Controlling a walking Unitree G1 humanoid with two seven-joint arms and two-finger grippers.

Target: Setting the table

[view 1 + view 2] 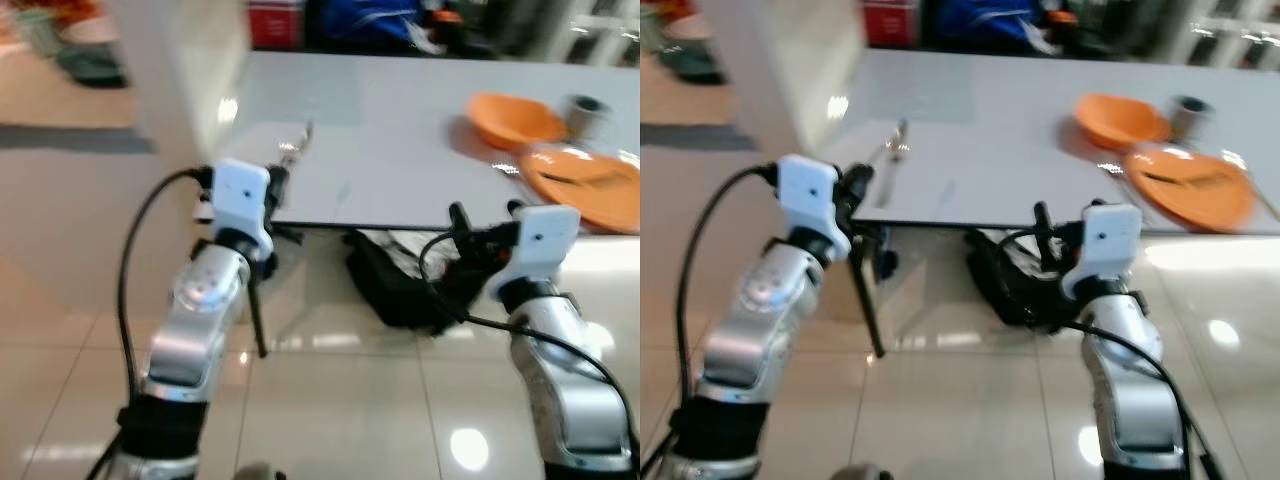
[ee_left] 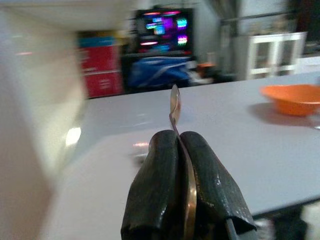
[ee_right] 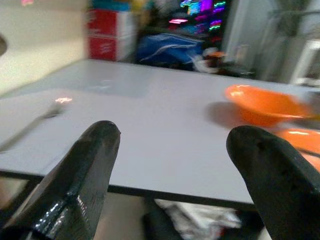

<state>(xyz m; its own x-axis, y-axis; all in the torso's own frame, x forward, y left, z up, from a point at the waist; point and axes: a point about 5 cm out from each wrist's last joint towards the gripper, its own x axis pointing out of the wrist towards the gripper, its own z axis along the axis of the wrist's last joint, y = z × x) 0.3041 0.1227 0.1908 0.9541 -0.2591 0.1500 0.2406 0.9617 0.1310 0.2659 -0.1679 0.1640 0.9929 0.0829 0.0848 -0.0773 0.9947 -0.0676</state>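
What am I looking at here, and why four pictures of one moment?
This is a walking humanoid robot setting a table. Two pictures come from cameras in its head, looking down past its two silver arms. The other two come from cameras on its wrists, each looking along that arm's two black fingers.

The left pincer is shut on a metal utensil, probably a spoon or fork, held over the near left corner of the grey table. The blur hides which it is. The right pincer is open and holds nothing, just short of the table's near edge.

On the table's far right sit an orange bowl, an orange plate with something thin lying on it, and a small dark cup. A dark bag lies on the floor beneath.
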